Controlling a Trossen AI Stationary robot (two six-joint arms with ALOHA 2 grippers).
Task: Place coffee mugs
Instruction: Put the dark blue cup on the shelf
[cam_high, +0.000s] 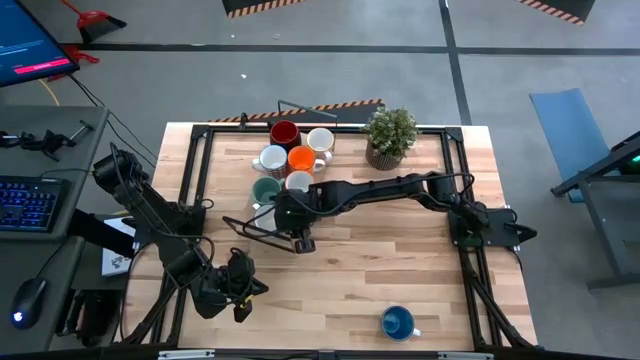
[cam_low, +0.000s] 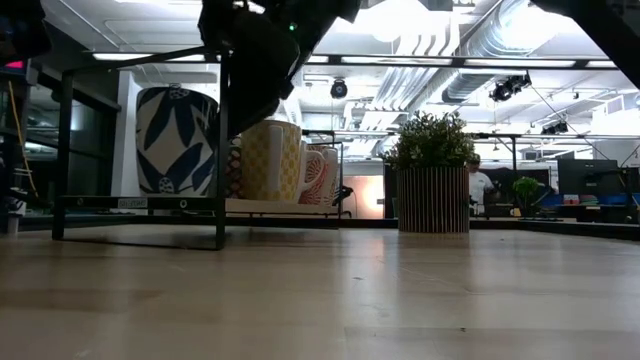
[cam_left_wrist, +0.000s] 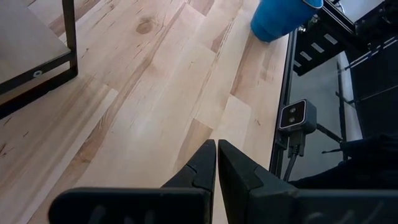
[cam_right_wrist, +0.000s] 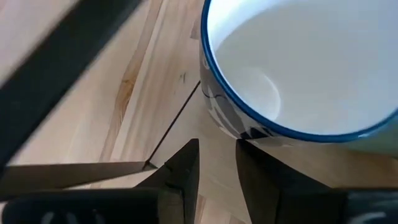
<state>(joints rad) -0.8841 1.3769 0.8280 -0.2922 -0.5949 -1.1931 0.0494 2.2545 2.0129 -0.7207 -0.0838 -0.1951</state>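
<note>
Six mugs cluster at the table's far middle: dark red (cam_high: 285, 132), orange (cam_high: 303, 158), teal (cam_high: 266, 188) and three white or cream (cam_high: 320, 140). A blue mug (cam_high: 397, 322) stands alone at the near edge and also shows in the left wrist view (cam_left_wrist: 280, 18). A white mug with a blue rim and blue leaf pattern (cam_right_wrist: 292, 68) (cam_low: 175, 140) stands upright on the wood, mostly hidden under my right arm in the high view. My right gripper (cam_right_wrist: 217, 155) (cam_high: 300, 240) is right beside it, fingers a little apart, nothing between them. My left gripper (cam_left_wrist: 216, 149) (cam_high: 243, 290) waits shut near the near-left corner. My right gripper has its fingertips (cam_right_wrist: 252, 162) close by the patterned mug's outer wall (cam_right_wrist: 233, 127), up near the rim, coming from above at a slant. I cannot tell whether a finger touches the wall.
A thin black metal frame (cam_high: 250, 228) (cam_low: 220, 150) (cam_right_wrist: 62, 56) stands on the table beside the patterned mug. A potted green plant (cam_high: 390, 135) (cam_low: 432, 170) sits at the far edge. Bare wood lies across the table's near middle (cam_high: 350, 280).
</note>
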